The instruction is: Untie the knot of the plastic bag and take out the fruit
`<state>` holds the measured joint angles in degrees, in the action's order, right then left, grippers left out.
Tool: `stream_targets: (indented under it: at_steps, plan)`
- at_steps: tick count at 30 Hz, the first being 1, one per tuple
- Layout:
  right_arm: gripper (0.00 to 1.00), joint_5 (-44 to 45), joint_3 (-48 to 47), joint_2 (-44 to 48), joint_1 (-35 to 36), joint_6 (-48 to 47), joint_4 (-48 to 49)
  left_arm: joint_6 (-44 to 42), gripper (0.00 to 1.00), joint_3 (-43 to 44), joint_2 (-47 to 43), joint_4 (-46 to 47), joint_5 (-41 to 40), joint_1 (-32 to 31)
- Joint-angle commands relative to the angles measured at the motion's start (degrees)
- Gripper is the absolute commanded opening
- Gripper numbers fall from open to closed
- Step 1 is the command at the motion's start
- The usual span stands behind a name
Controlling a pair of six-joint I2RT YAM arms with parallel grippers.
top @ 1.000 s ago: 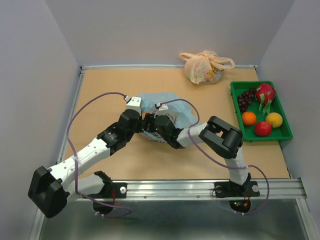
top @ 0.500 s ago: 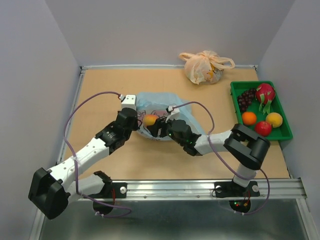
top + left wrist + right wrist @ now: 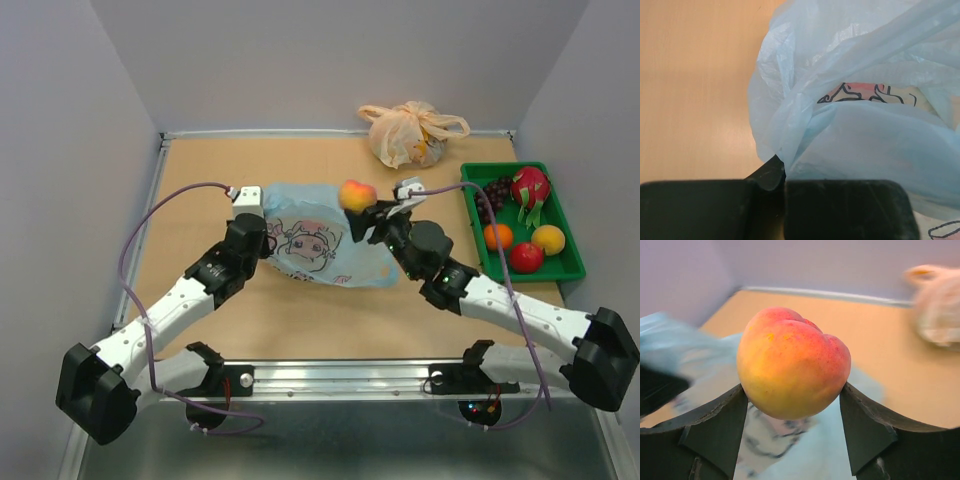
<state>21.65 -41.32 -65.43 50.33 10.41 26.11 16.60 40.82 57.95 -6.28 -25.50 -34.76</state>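
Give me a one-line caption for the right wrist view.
Right gripper clamps a peach, light blue plastic bag behind it, peach-orange bag blurred at right.

I can't read a single word from where I stand. The plastic bag (image 3: pixel 318 240) shows a printed cartoon face. Any lettering below it, towards six o'clock, is too small to make out.

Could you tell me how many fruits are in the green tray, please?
5: dark purple grape bunch far left, pink-red dragon fruit beside it, round orange fruit, round yellow fruit and round red fruit along the near side. More could hide underneath.
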Motion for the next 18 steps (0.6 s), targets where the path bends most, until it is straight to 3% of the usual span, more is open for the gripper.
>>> stream_targets:
  at_steps: [1,6,13,18]
  plan:
    - [0.01,21.29,-3.16,3.01,-9.85,-5.76,-8.17,0.28,0.0,0.49,-2.23,0.75,-1.14,0.31]
    - [0.01,24.58,-0.96,4.7,-26.22,-2.51,-8.88,0.36,0.0,0.4,-3.46,0.75,-0.17,0.31]
    - [0.05,16.51,-1.65,-4.52,-52.91,10.82,-10.29,0.1,0.0,0.14,-5.39,1.1,0.71,0.31]
    - [0.1,14.73,-4.64,-13.92,-59.81,15.33,-11.25,0.01,0.0,0.05,-6.89,1.1,0.8,0.57]
